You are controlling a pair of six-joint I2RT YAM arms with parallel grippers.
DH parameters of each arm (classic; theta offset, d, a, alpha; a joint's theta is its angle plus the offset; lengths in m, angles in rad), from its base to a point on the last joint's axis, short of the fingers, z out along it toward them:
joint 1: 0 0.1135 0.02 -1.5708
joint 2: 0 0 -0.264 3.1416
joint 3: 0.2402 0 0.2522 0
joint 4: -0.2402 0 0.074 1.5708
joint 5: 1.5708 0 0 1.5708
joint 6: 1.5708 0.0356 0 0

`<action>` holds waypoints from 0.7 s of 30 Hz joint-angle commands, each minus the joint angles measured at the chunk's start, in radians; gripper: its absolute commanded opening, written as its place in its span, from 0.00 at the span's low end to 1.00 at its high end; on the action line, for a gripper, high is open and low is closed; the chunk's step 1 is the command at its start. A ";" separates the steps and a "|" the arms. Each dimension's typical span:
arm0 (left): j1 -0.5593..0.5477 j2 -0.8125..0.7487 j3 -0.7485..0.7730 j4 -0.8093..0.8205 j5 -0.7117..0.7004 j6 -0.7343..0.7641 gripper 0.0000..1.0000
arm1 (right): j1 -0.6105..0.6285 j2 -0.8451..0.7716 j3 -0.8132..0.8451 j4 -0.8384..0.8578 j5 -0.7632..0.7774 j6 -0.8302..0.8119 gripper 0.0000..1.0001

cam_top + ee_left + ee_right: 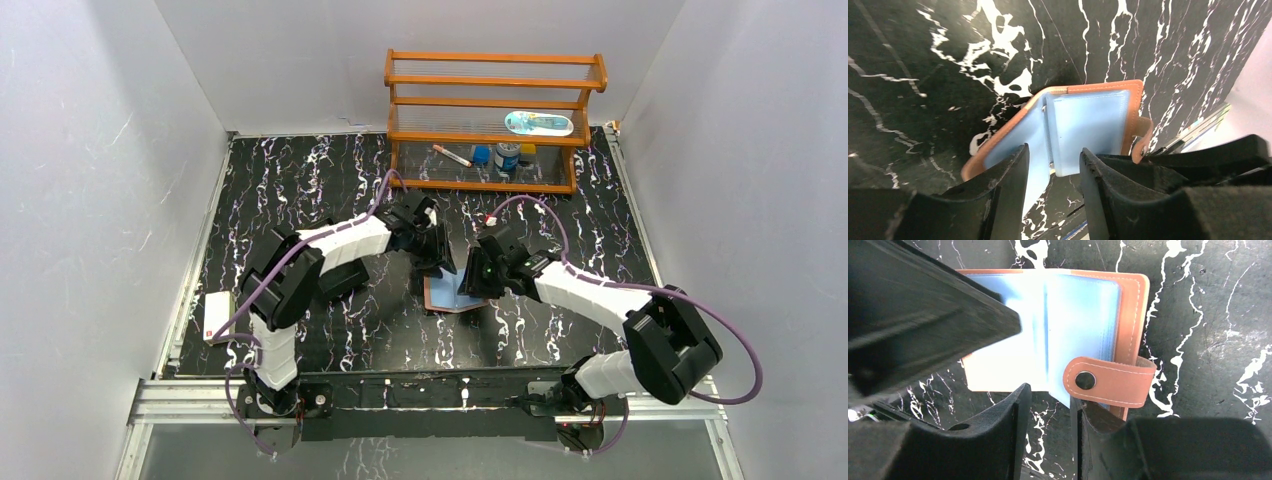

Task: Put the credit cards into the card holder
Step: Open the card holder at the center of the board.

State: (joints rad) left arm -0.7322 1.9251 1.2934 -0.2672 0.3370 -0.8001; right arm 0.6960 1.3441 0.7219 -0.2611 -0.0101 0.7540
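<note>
The card holder (455, 297) lies open on the black marble table, tan-brown leather outside, pale blue pockets inside (1088, 125). Its snap tab (1108, 381) folds over the right leaf. My left gripper (1053, 152) stands open at the holder's edge, with a pale blue leaf between its fingers. From the other side my right gripper (1050, 392) is open too, its right finger (1098, 425) just under the tab. Seen from above, the left gripper (437, 262) and right gripper (478, 283) flank the holder. No loose credit cards show; I cannot tell whether one is in the pockets.
A wooden rack (495, 120) with small items stands at the back. A white flat object (217, 315) lies at the table's left edge. The left arm's dark body (923, 315) crowds the right wrist view. Metal rail (400, 395) runs along the near edge.
</note>
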 commanded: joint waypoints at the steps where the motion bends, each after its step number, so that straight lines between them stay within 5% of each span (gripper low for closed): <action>1: 0.049 -0.127 0.011 -0.056 -0.003 -0.004 0.41 | 0.002 0.025 0.030 0.033 0.025 -0.024 0.44; 11: 0.163 -0.228 0.072 -0.277 -0.114 0.157 0.45 | 0.005 0.082 0.114 0.012 0.023 -0.026 0.59; 21: 0.205 -0.275 0.180 -0.530 -0.357 0.681 0.52 | 0.042 0.186 0.208 -0.064 0.089 -0.020 0.65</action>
State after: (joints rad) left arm -0.5335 1.7405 1.4750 -0.6662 0.0757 -0.4065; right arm 0.7208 1.4868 0.8597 -0.2852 0.0296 0.7357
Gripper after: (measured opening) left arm 0.513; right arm 0.639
